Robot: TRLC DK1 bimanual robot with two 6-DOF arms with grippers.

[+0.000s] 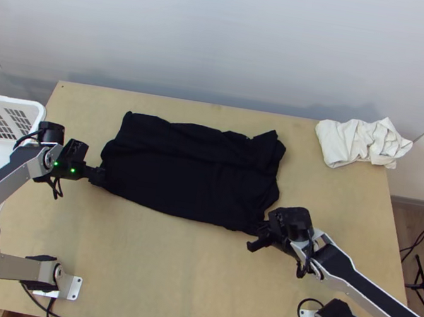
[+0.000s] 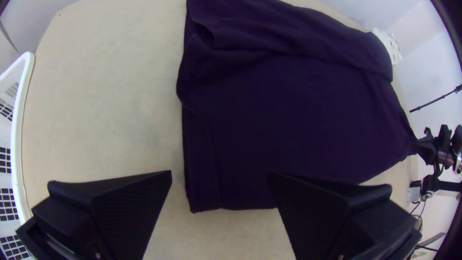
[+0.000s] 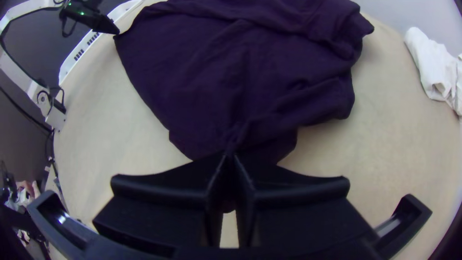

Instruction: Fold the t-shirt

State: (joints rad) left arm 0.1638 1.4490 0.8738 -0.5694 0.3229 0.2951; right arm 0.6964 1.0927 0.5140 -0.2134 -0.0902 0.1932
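The black t-shirt (image 1: 191, 171) lies on the table as a wide folded rectangle, its right end rumpled. At its near left corner is my left gripper (image 1: 99, 176); in the left wrist view the left gripper (image 2: 220, 185) stands open, with the shirt's corner (image 2: 207, 192) between its spread fingers. My right gripper (image 1: 258, 232) is at the near right corner. Seen in the right wrist view, the right gripper (image 3: 229, 161) is shut on the shirt's edge, and the cloth (image 3: 240, 96) draws into creases toward the fingertips.
A crumpled white cloth (image 1: 358, 142) lies at the table's far right corner. The white basket (image 1: 34, 108) stands at the left, close to the left arm. Bare wood (image 1: 182, 269) stretches between the shirt and the table's near edge.
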